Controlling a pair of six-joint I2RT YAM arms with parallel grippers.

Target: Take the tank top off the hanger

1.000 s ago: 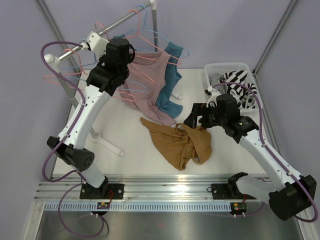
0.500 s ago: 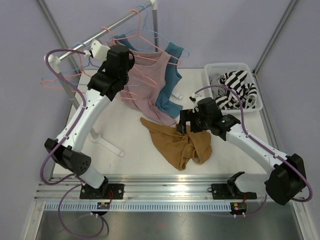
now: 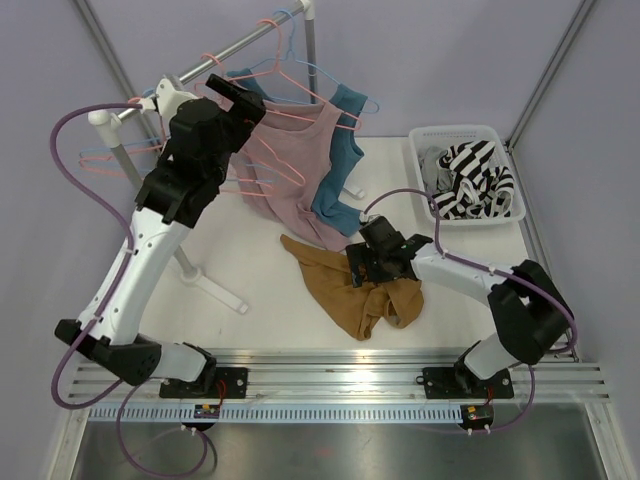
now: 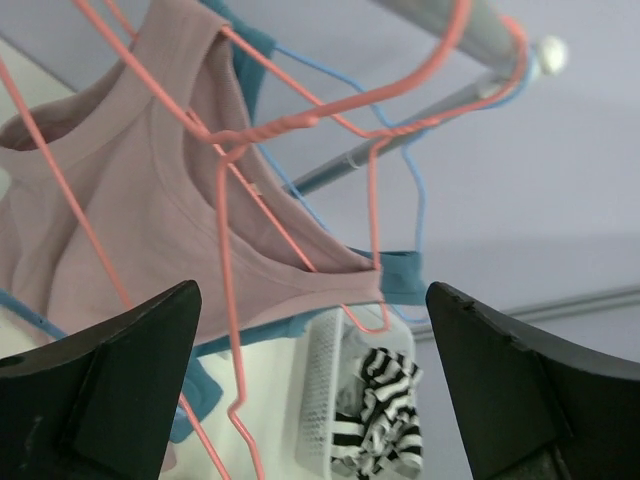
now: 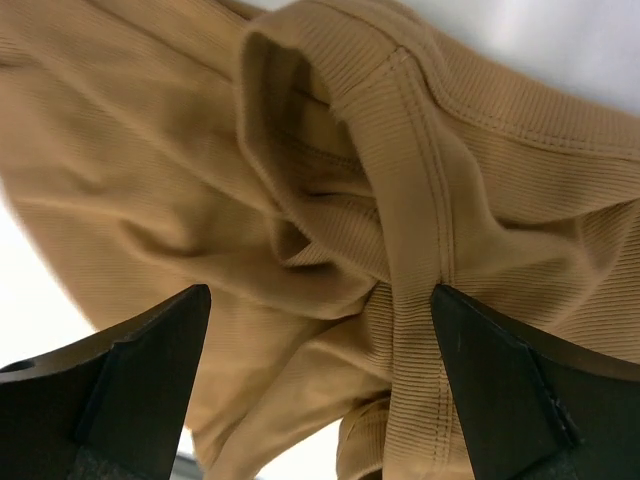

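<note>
A pink tank top (image 3: 290, 175) hangs on a pink wire hanger (image 3: 300, 118) from the rail (image 3: 255, 35), with a blue tank top (image 3: 340, 165) behind it. My left gripper (image 3: 245, 105) is open, high up beside the pink top's shoulder and holding nothing. The left wrist view has the pink top (image 4: 130, 230) and its hanger (image 4: 300, 125) just ahead of the open left gripper (image 4: 310, 290). A tan tank top (image 3: 350, 290) lies crumpled on the table. My right gripper (image 3: 365, 265) stands open low over it, tan fabric (image 5: 300, 180) filling the space under the right gripper (image 5: 320, 290).
A white basket (image 3: 430, 140) with a striped garment (image 3: 475, 175) sits at the back right. Empty pink and blue hangers (image 3: 110, 155) hang at the rail's left end. The rack's foot (image 3: 210, 285) crosses the table's left part.
My left gripper has opened and its arm has swung left along the rail. The right arm has moved left and down onto the tan top, still open.
</note>
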